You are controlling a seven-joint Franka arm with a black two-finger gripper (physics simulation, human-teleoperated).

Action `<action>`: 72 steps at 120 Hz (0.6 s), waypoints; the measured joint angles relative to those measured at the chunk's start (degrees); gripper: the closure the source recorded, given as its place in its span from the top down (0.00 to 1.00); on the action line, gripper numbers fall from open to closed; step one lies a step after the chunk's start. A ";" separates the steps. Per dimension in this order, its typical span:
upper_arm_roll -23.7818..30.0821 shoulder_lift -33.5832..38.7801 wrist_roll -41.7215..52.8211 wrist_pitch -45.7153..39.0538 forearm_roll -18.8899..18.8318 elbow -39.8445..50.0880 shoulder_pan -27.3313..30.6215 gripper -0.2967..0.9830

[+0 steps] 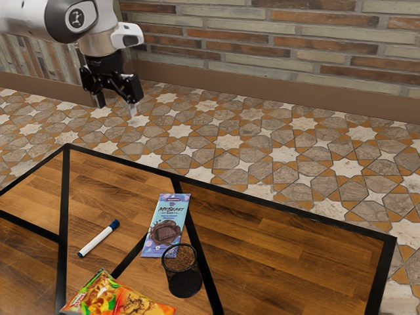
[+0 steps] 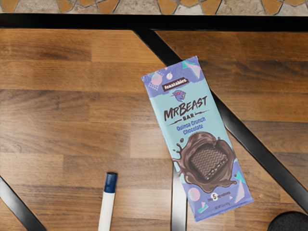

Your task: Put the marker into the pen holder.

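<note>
Exterior view: my gripper [image 1: 117, 106] hung well above the level of the tabletop [image 1: 282, 256], released, its two fingers spread apart. The marker [image 1: 98, 239] lay on the wood below the gripper and well apart from it, nearer the tabletop corner at the exterior view's left than the one at its right; its blue cap pointed toward the long, black-bordered far edge. The chocolate bar [image 1: 167, 224] lay near that far edge, beside the marker but apart from it. The pen holder [image 1: 186, 283], a dark cup, stood by the end of the bar farther from that edge, with the bar between it and the edge. Count: one marker, one pen holder and one chocolate bar; of the bright snack packaging [image 1: 98, 296], near the pen holder, I could not tell whether there were one or two packets. Comparison of views: in the exterior view, the marker was seen at full length, and behind the tabletop were a tiled floor [image 1: 230, 141] and a brick wall [image 1: 262, 49]; in the wrist view, the wrapper's words "Quinoa Crunch Chocolate" could be read, while the marker was cut off partway along its white barrel and the pen holder appeared as a dark, rounded part.
</note>
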State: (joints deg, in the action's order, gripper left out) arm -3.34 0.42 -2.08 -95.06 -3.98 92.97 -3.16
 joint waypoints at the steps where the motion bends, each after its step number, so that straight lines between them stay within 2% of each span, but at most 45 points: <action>1: 0.00 0.00 -0.03 -0.03 -0.01 0.01 0.02 0.77; 22: 0.31 -0.11 -0.53 -0.71 -0.09 0.36 0.93 0.77; 72: -0.99 -3.11 -1.75 -8.66 -0.43 13.97 3.20 0.77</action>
State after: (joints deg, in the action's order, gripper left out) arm -4.34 -2.69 -3.83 -103.72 -4.41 106.94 0.04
